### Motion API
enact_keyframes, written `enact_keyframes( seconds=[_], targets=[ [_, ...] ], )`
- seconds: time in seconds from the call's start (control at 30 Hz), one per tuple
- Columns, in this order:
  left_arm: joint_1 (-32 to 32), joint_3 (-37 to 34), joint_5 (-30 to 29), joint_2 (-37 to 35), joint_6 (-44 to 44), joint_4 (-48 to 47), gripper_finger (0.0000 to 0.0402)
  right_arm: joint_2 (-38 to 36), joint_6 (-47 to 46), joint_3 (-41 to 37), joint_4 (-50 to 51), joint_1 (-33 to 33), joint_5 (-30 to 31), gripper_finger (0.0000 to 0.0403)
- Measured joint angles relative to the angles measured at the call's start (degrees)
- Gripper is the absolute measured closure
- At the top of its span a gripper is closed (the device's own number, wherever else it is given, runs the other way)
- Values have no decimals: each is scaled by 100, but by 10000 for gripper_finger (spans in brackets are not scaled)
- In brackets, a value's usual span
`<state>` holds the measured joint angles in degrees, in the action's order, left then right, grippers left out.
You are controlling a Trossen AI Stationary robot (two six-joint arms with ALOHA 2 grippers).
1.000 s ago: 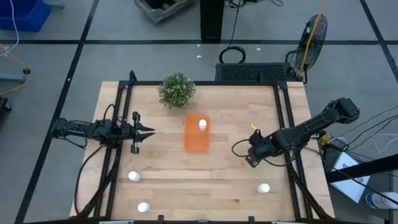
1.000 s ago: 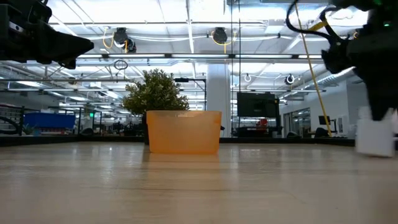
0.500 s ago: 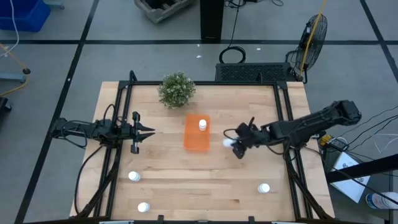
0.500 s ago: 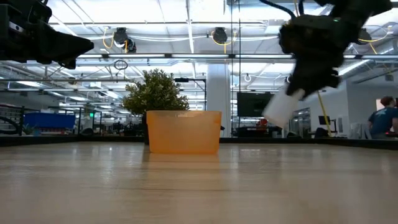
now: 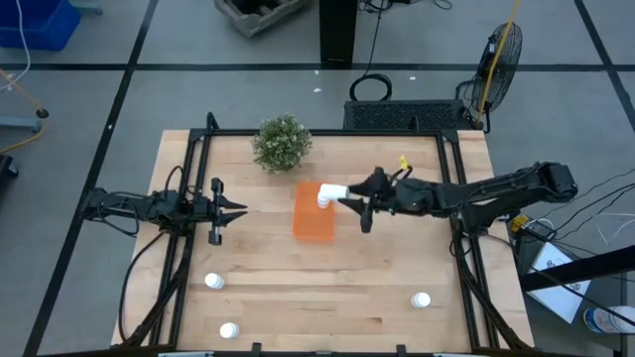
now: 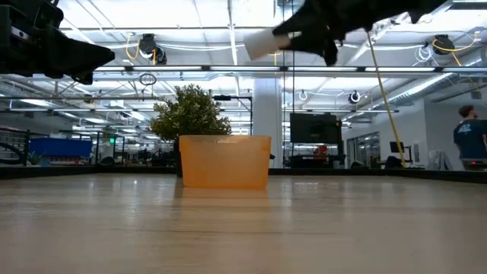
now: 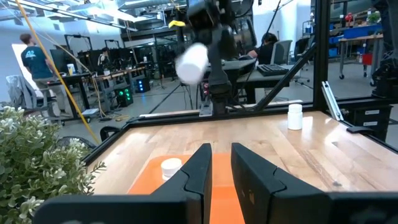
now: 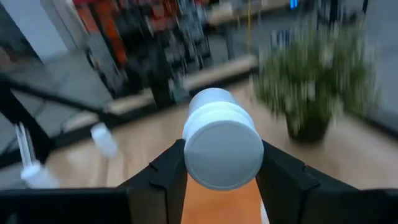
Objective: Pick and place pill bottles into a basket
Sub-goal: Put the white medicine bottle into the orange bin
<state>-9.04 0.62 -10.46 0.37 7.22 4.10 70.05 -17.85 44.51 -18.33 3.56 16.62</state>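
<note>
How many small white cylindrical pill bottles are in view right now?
5: one in the orange plastic basket at, one held in the right gripper at, three on the table.

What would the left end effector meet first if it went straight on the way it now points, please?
Probably the orange basket. The left end effector points level across the table toward the basket's near wall, with bare wood between them. It hangs above the tabletop, so it might instead pass just over the rim; height is hard to judge.
</note>
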Motion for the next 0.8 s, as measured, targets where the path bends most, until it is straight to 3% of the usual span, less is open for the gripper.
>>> enact_keyframes(
  seconds=[0.4,0.6,0.8],
  targets=[
    [2,0,0,0,-2,0,334,117,1473,0,-2116,-99,-21,255],
    [0,0,0,1,0,0,334,199,1559,323,-1713,-196,-34,253],
    [0,0,0,0,-1,4,334,602,1706,1119,-876,-289,-358,255]
  ],
)
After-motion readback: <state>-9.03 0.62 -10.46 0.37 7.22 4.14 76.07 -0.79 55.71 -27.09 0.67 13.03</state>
